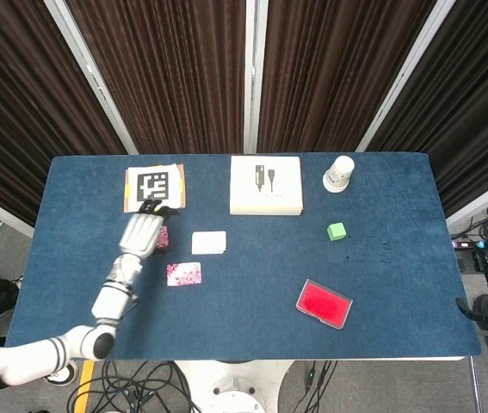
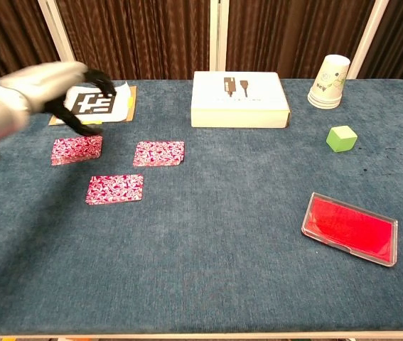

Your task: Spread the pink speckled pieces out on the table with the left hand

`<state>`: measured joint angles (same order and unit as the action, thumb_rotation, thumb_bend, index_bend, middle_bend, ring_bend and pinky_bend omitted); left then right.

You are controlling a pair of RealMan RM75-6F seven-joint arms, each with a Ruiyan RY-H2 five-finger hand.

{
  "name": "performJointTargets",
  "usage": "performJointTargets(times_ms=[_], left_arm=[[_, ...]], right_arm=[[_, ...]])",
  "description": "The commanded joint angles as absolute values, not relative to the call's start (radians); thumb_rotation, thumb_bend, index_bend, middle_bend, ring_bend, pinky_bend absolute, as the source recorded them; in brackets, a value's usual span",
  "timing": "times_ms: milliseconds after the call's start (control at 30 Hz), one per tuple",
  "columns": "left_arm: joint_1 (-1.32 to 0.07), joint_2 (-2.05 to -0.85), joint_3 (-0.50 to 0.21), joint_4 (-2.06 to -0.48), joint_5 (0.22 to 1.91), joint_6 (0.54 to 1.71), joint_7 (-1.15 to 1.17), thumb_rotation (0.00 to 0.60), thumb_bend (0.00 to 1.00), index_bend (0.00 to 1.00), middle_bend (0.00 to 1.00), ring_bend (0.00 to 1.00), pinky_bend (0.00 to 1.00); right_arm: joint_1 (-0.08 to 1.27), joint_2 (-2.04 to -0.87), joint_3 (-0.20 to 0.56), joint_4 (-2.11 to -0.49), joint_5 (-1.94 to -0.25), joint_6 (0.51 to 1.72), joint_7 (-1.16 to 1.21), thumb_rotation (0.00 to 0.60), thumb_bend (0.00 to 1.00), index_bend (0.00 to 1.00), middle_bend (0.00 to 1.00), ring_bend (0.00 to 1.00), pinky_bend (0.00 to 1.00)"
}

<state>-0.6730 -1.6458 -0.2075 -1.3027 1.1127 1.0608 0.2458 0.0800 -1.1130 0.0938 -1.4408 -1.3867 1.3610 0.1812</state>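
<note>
3 pink pieces (image 2: 158,153) lie flat and apart on the tabletop (image 2: 222,213) near its left end, none overlapping, so spreading appears complete; the left hand (image 2: 59,84) hangs above the leftmost piece (image 2: 77,148), fingers loosely curled, grasping nothing.

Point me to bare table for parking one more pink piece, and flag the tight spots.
Widest bare stretch: mid-table between the right pink piece and the red case, below the white box. The front edge is bare too. Crowded: far left, where the left hand hangs over the marker sheet beside the three pink pieces.
</note>
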Motion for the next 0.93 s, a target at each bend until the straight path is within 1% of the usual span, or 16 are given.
performJointTargets(times_ms=[33, 233, 333, 433, 633, 833, 933], left_arm=[[-0.575, -1.542, -0.137, -1.378, 1.197, 1.156, 0.183, 0.600, 0.22, 0.27, 0.24, 0.09, 0.11], [-0.491, -1.456, -0.075, -1.434, 1.244, 1.228, 0.192, 0.600, 0.22, 0.27, 0.24, 0.09, 0.10], [-0.450, -1.440, -0.052, -1.455, 1.247, 1.263, 0.211, 0.600, 0.22, 0.27, 0.24, 0.09, 0.10], [-0.403, -1.427, -0.037, -1.499, 1.215, 1.298, 0.256, 0.600, 0.22, 0.26, 0.24, 0.09, 0.09], [-0.294, -1.424, 0.007, -1.512, 1.244, 1.430, 0.285, 0.600, 0.22, 0.26, 0.24, 0.09, 0.09], [-0.200, -1.412, 0.015, -1.500, 1.297, 1.570, 0.262, 0.600, 0.22, 0.26, 0.24, 0.09, 0.08], [-0.175, -1.401, 0.019, -1.484, 1.319, 1.587, 0.225, 0.600, 0.22, 0.25, 0.24, 0.09, 0.08]], right_arm=[[0.079, -1.113, 0.096, -1.451, -1.393, 1.372, 0.179, 0.600, 0.15, 0.00, 0.00, 0.00, 0.00], [0.082, -1.129, 0.083, -1.450, -1.411, 1.369, 0.176, 0.600, 0.15, 0.00, 0.00, 0.00, 0.00], [0.083, -1.138, 0.081, -1.446, -1.414, 1.369, 0.174, 0.600, 0.14, 0.00, 0.00, 0.00, 0.00], [0.087, -1.151, 0.075, -1.440, -1.419, 1.360, 0.170, 0.600, 0.15, 0.00, 0.00, 0.00, 0.00], [0.094, -1.168, 0.064, -1.430, -1.446, 1.362, 0.163, 0.600, 0.15, 0.00, 0.00, 0.00, 0.00], [0.097, -1.183, 0.058, -1.424, -1.461, 1.369, 0.150, 0.600, 0.15, 0.00, 0.00, 0.00, 0.00], [0.099, -1.189, 0.054, -1.424, -1.466, 1.369, 0.139, 0.600, 0.15, 0.00, 0.00, 0.00, 0.00]])
